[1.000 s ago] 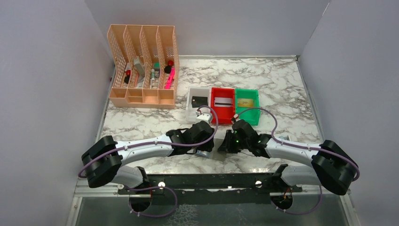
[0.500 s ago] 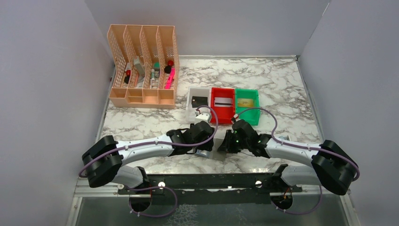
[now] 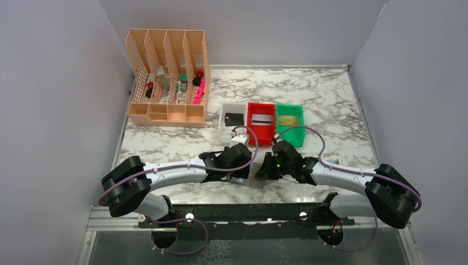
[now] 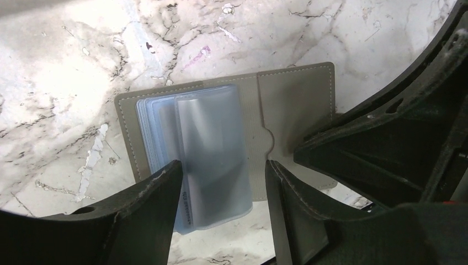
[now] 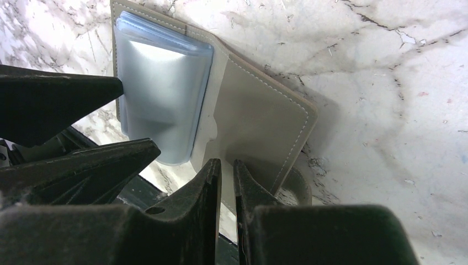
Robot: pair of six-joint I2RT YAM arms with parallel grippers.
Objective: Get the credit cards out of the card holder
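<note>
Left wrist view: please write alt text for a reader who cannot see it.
An open grey card holder lies on a marble table, its light-blue plastic sleeves between the fingers of the open left tool. The right tool holds its bare flap at the right.

Marble-patterned worktop (image 3: 331, 99) bearing a peach slotted organiser (image 3: 168, 113) at its far left corner, a white bin (image 3: 233, 104), red bin (image 3: 261, 105) and green bin (image 3: 290, 106) side by side mid-worktop, and the card holder (image 4: 292, 105) open near the near edge.

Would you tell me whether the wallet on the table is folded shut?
No, the wallet lies open, its clear sleeves showing.
</note>
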